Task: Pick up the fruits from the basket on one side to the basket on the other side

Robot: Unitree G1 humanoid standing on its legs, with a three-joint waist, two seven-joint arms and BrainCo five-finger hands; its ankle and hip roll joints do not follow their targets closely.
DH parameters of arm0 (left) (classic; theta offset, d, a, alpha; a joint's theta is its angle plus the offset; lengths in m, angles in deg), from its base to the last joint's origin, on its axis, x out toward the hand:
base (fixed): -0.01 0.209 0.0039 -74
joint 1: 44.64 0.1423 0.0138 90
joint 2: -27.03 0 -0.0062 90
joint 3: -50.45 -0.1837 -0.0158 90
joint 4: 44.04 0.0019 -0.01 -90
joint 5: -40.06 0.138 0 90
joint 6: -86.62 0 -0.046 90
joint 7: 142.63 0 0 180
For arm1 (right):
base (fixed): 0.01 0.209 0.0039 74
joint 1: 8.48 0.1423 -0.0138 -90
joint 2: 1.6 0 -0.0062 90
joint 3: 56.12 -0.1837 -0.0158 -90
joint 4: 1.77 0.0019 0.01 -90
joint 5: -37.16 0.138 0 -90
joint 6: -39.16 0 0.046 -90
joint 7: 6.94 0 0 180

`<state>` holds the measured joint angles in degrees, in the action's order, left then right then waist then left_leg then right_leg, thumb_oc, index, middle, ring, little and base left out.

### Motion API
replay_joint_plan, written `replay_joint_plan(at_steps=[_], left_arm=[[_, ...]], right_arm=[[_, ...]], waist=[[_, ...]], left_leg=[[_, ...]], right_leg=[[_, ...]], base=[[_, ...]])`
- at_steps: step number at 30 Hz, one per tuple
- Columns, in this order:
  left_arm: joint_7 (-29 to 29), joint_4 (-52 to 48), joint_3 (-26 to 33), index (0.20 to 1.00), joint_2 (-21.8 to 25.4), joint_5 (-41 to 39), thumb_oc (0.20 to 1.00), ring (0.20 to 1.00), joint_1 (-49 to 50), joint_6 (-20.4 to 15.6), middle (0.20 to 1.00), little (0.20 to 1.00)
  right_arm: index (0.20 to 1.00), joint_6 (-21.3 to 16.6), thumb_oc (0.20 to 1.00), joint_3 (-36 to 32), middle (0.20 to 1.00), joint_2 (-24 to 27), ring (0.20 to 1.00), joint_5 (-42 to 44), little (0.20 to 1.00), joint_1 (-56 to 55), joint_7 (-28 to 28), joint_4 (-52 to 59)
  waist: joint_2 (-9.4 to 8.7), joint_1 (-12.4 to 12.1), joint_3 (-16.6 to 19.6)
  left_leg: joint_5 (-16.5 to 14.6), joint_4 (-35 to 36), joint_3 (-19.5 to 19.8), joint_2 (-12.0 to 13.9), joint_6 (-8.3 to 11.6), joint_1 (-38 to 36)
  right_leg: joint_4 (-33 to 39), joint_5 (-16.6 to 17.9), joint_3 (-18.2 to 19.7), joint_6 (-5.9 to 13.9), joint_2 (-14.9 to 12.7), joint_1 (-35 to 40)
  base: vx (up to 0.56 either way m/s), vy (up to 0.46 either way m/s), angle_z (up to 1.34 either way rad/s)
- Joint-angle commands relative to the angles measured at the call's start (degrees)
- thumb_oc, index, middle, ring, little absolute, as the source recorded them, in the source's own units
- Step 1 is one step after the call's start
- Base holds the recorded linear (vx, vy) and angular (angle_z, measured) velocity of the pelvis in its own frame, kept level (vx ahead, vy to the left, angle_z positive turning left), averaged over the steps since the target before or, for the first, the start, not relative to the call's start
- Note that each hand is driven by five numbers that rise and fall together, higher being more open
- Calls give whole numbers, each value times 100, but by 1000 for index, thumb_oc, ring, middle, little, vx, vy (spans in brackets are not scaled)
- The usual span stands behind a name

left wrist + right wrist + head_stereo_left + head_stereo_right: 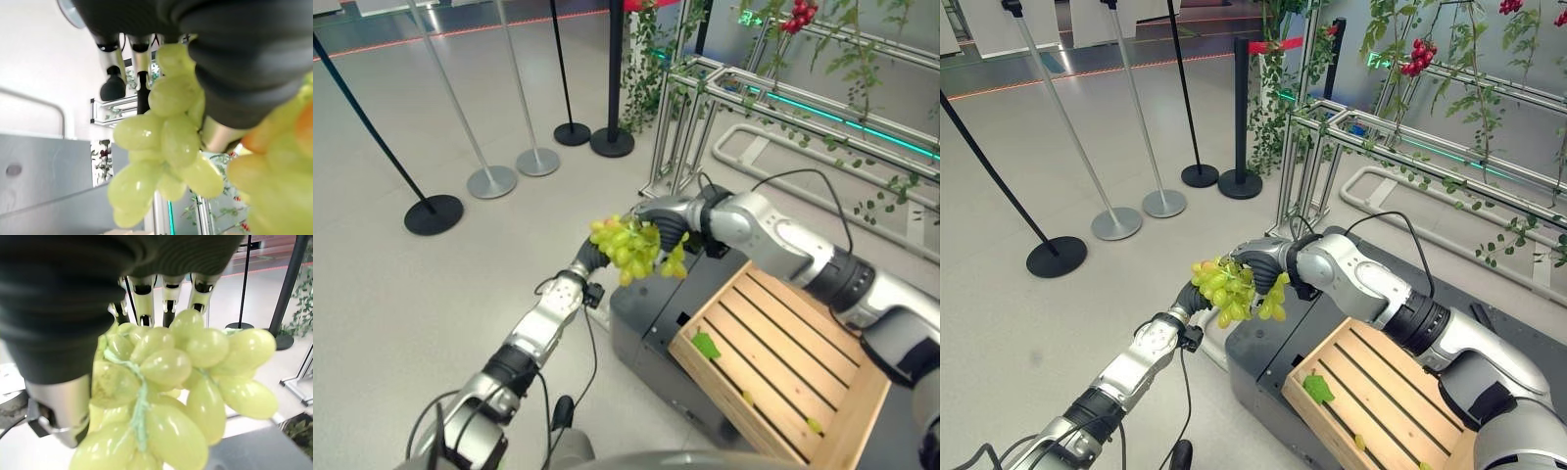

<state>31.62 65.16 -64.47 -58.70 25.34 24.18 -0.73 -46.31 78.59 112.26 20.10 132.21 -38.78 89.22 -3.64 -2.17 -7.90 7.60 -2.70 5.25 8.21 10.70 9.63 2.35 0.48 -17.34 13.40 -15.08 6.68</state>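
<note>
Both robot hands meet at a bunch of green grapes (631, 250), held in the air above the floor, just beyond the far corner of a wooden crate (783, 362). The right robot hand (668, 231) has its fingers open over the top of the bunch. The left robot hand (594, 254) touches the bunch from the other side; whether its fingers grip cannot be told. The crate holds a green leaf (706, 345) and sits on a grey cart (646, 323).

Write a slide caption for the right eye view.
Both hands, left and right, meet at a bunch of green grapes held above the floor beside a wooden crate.
</note>
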Motion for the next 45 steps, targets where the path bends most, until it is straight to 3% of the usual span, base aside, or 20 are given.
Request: replay_joint_plan(at_steps=[1, 17, 30, 38, 40, 43, 45], left_arm=[[7, -152, 539, 200, -38, -423, 200, 200, -243, -562, 200, 200], [467, -1062, 1599, 200, -126, -1358, 200, 200, 1295, -558, 200, 200], [681, -1471, 1983, 200, -360, -1664, 200, 200, 1971, -575, 200, 200], [556, -1434, 2442, 200, -567, -1658, 200, 200, 2505, -729, 200, 200], [519, -1382, 2441, 200, -584, -1651, 200, 200, 2472, -762, 200, 200], [421, -1298, 2476, 200, -643, -1575, 200, 200, 2476, -881, 200, 200], [422, -1292, 2479, 200, -648, -1528, 200, 200, 2529, -920, 200, 200]], right_arm=[[1000, -115, 1000, -443, 1000, -142, 1000, 270, 1000, -73, 212, 152], [1000, -52, 1000, -2088, 1000, 248, 1000, 589, 1000, -2306, 527, 5], [1000, -184, 1000, -3116, 1000, -258, 1000, 1187, 1000, -3780, 1154, -478], [1000, -526, 1000, -3879, 1000, -941, 1000, 1833, 1000, -4748, 2087, -760], [1000, -611, 1000, -3949, 1000, -1042, 1000, 1947, 1000, -4794, 2240, -734], [1000, -802, 1000, -4034, 1000, -1344, 1000, 2164, 1000, -4856, 2629, -768], [1000, -867, 1000, -4050, 1000, -1484, 1000, 2281, 1000, -4898, 2741, -770]], waist=[[-107, 26, 72], [282, 25, -72], [529, 139, -220], [640, 260, -366], [636, 294, -426], [582, 445, -427], [582, 471, -417]], left_leg=[[-1014, -873, -47, -62, 22, 272], [-849, -937, 43, 92, 207, 172], [-610, -1033, 239, 234, 375, 74], [-370, -1017, 267, 305, 430, 59], [-285, -1112, 141, 327, 427, 181], [-229, -1549, -845, 804, 210, 438], [-262, -1744, -980, 937, 241, 400]], right_leg=[[-856, -1296, 36, -507, 259, -262], [-603, -1471, -6, -688, 533, 85], [-274, -1561, -13, -991, 979, 402], [-160, -1560, -19, -1116, 1209, 468], [-203, -1556, -62, -1120, 1185, 421], [-397, -1596, -274, -1142, 1058, 207], [-447, -1547, -363, -1092, 990, 148]], base=[[-19, -49, -1], [-5, -52, 0], [-9, -66, 0], [-18, -54, -1], [-88, -8, 10], [-105, 3, 30], [-36, 36, 61]])
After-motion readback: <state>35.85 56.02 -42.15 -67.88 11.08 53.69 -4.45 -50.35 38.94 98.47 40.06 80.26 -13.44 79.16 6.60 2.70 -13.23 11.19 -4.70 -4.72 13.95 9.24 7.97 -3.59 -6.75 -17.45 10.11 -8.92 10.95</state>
